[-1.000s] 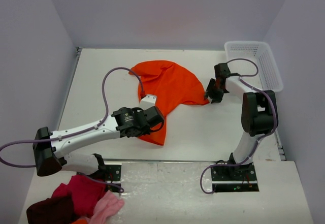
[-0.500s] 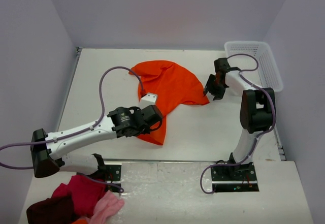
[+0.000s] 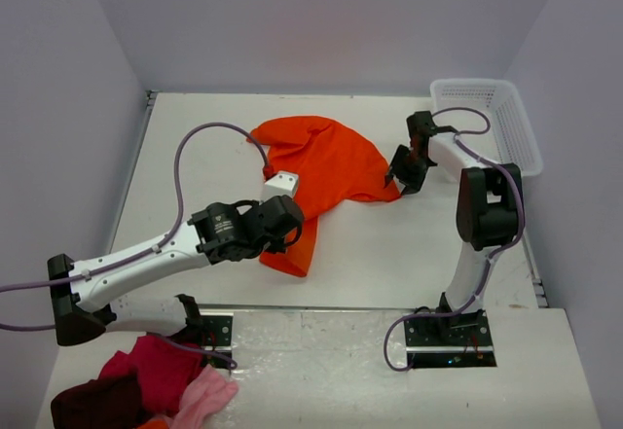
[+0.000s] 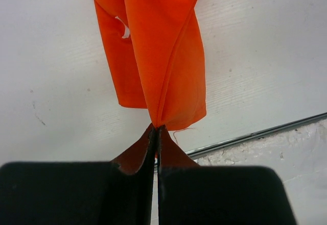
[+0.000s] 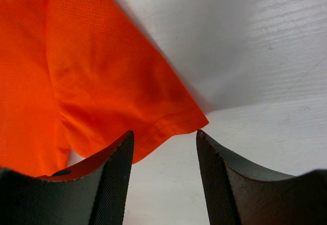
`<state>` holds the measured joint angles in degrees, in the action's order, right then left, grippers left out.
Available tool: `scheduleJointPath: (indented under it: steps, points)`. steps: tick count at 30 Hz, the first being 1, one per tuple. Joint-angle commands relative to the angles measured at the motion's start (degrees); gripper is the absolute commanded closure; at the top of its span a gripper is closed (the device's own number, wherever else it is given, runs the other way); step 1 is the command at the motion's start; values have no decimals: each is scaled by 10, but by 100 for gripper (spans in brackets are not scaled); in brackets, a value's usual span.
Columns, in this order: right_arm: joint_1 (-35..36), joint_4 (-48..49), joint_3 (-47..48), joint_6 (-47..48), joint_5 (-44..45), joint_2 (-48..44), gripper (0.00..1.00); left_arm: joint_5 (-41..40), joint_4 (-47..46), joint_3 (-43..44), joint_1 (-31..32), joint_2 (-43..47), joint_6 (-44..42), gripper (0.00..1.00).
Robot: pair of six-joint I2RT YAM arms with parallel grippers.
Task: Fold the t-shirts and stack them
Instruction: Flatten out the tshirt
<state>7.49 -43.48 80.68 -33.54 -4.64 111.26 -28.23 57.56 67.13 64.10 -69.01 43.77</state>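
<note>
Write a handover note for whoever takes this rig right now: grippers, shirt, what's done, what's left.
Left gripper: shut on the near end of the orange t-shirt.
Right gripper: open, a hem corner on the shirt's right side between its fingers, not gripped.
Shirt lies crumpled mid-table; nothing folded or stacked.
Left to do: grip that corner, spread, fold, stack; red and pink clothes pile waits by the left base.

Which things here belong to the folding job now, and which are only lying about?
In the job: orange t-shirt; left gripper, shut on its edge; right gripper, open at its corner.
Lying about: white mesh basket; pile of red and pink clothes, untouched.
</note>
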Motion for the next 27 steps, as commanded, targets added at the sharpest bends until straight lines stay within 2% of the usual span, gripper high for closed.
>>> scheduleJointPath:
  steps: [1, 7, 13, 19, 23, 27]
  points:
    - [2, 29, -2, -49, -33, 2, 47, 0, 4, 30, -4, 27, -12, 100]
    - [3, 63, -38, -109, -4, -19, 47, -8, 40, 29, -3, 41, 9, 100]
    - [21, 69, -54, -127, 1, -34, 47, -61, 100, 31, -4, 37, 60, 100]
    - [75, 56, -78, -117, 99, -74, 46, -141, 170, 13, -14, 22, 119, 100]
    - [97, 88, -132, -111, 109, -116, 46, -123, 142, -17, -50, 16, 100, 100]
    - [116, 84, -154, -101, 104, -153, 45, -97, 137, -27, -51, 30, 106, 100]
